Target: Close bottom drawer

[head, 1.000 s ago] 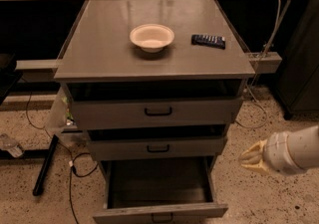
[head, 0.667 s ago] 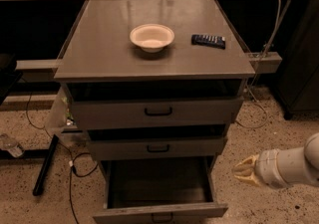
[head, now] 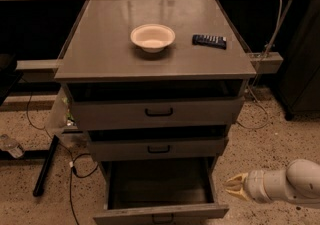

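Standing pulled well out at the foot of the grey cabinet, the bottom drawer (head: 160, 191) shows its dark, empty-looking interior, its front panel jutting toward the camera at the lower edge of the view. The task appears not yet begun in effect: the drawer is fully open and no part of the robot touches it.

The gripper (head: 229, 187) hovers low to the drawer's right, just beside its front right corner but apart from it, jaws drawn nearly together and holding nothing. It would likely have to move round to the front panel and push it straight back.

Above, the middle drawer (head: 158, 148) and the top drawer (head: 159, 112) each sit slightly ajar, with a dark gap showing over each front. A pale bowl (head: 152, 37) and a dark snack bar (head: 209, 41) rest on the cabinet top (head: 100, 44), well clear of the work.

On the speckled floor (head: 280, 139) to the left lie a plastic bottle (head: 10, 145) and a black cable (head: 75, 169). Nothing visible blocks the drawer's path inward.
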`<state>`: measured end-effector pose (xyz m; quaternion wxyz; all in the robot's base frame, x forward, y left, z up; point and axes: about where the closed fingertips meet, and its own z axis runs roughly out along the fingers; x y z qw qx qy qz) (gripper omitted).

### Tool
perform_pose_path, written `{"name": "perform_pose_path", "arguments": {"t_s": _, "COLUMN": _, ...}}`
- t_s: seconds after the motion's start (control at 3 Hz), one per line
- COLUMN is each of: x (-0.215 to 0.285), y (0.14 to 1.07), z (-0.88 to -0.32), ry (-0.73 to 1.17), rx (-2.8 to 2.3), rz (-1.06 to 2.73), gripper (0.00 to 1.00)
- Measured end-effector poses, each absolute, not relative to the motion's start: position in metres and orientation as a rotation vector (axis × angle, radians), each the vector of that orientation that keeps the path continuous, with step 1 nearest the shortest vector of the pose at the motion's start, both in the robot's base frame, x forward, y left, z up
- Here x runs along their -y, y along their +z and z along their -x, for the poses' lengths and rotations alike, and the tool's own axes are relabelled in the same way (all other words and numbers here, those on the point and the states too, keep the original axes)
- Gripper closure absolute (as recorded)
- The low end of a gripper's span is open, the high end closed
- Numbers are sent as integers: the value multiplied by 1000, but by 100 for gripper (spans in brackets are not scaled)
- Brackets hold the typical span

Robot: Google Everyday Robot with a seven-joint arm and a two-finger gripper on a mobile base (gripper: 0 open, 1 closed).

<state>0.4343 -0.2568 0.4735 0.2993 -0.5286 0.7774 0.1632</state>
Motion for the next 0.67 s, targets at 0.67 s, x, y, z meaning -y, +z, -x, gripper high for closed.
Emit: {"name": "perform_pose_path", "arguments": {"t_s": 0.67, "x": 251, "y": 454, "z": -436, "ry": 446, "rx": -2101, "rz": 1410, "gripper": 100}}
